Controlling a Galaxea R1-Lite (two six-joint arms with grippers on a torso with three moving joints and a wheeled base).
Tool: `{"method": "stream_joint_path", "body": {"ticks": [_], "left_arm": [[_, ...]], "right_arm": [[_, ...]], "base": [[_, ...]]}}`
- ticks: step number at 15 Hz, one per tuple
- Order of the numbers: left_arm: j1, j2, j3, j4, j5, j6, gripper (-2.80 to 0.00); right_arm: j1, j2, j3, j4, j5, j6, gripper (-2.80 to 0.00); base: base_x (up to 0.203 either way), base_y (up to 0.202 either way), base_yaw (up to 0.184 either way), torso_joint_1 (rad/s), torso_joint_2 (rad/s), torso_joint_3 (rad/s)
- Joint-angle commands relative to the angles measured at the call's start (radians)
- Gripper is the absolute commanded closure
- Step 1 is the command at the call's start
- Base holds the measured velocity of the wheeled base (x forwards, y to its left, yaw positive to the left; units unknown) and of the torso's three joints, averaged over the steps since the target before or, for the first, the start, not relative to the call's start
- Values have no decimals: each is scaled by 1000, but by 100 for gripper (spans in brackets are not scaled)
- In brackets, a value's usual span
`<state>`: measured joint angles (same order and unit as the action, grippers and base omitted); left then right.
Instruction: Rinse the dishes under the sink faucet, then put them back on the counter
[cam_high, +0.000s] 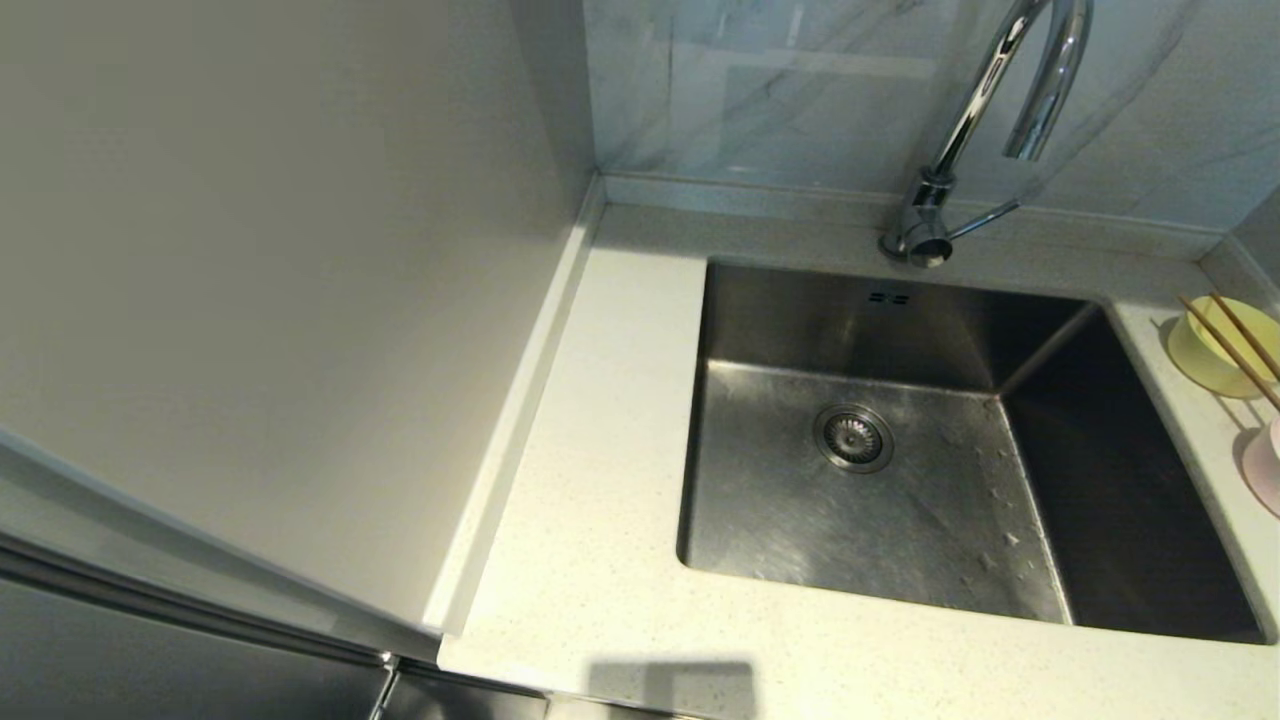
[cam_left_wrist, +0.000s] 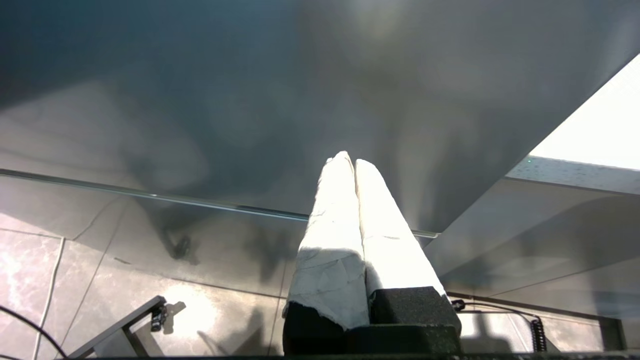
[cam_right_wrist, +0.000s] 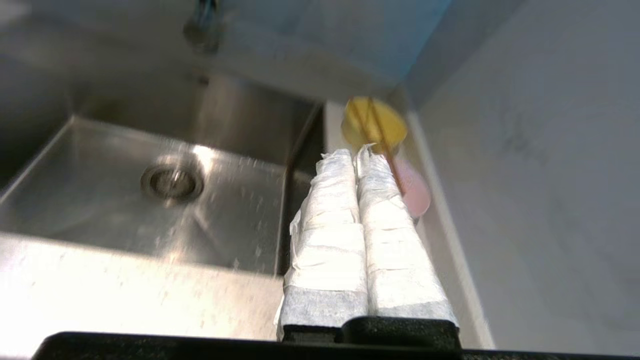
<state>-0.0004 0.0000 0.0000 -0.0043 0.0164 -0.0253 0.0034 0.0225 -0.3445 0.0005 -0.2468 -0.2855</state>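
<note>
A yellow-green bowl (cam_high: 1222, 348) stands on the counter (cam_high: 600, 420) right of the sink (cam_high: 900, 440), with two brown chopsticks (cam_high: 1240, 345) lying across it. A pale pink bowl (cam_high: 1264, 468) sits just nearer, cut by the frame edge. The chrome faucet (cam_high: 990, 120) rises behind the basin. Neither arm shows in the head view. In the right wrist view my right gripper (cam_right_wrist: 356, 152) is shut and empty, short of the yellow-green bowl (cam_right_wrist: 375, 125), chopsticks (cam_right_wrist: 385, 140) and pink bowl (cam_right_wrist: 414, 187). My left gripper (cam_left_wrist: 349, 160) is shut and empty, down beside a grey cabinet front.
A tall grey panel (cam_high: 280, 300) walls off the counter's left side. The marbled wall (cam_high: 800, 90) runs behind the sink, and a side wall (cam_right_wrist: 540, 175) stands close to the right of the bowls. The drain strainer (cam_high: 853, 437) lies mid-basin.
</note>
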Motion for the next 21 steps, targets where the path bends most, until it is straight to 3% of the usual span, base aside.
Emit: {"method": "stream_joint_path", "body": {"ticks": [1, 3, 6, 7, 8, 11, 13, 14, 21], "left_arm": [[0, -3, 0, 0, 0, -1, 0], [0, -3, 0, 0, 0, -1, 0], [0, -3, 0, 0, 0, -1, 0], [0, -3, 0, 0, 0, -1, 0], [0, -3, 0, 0, 0, -1, 0], [0, -3, 0, 0, 0, -1, 0], [0, -3, 0, 0, 0, -1, 0], [0, -3, 0, 0, 0, -1, 0], [0, -3, 0, 0, 0, -1, 0]], "right_arm": [[0, -22, 32, -93, 2, -17, 0], [0, -22, 134, -234, 30, -21, 0], [0, -22, 332, -587, 97, -13, 0], [0, -22, 349, -613, 110, -6, 0], [0, -22, 347, -560, 116, 7, 0], [0, -22, 342, -160, 127, 104, 0], [0, -22, 340, -50, 253, 176, 0], [0, -22, 336, 18, 265, 212, 0], [0, -22, 331, 39, 267, 241, 0]], "base": [[0, 0, 0, 0, 0, 0], [0, 0, 0, 0, 0, 0], [0, 0, 0, 0, 0, 0], [0, 0, 0, 0, 0, 0], [0, 0, 0, 0, 0, 0], [0, 0, 0, 0, 0, 0], [0, 0, 0, 0, 0, 0], [0, 0, 0, 0, 0, 0], [0, 0, 0, 0, 0, 0]]}}
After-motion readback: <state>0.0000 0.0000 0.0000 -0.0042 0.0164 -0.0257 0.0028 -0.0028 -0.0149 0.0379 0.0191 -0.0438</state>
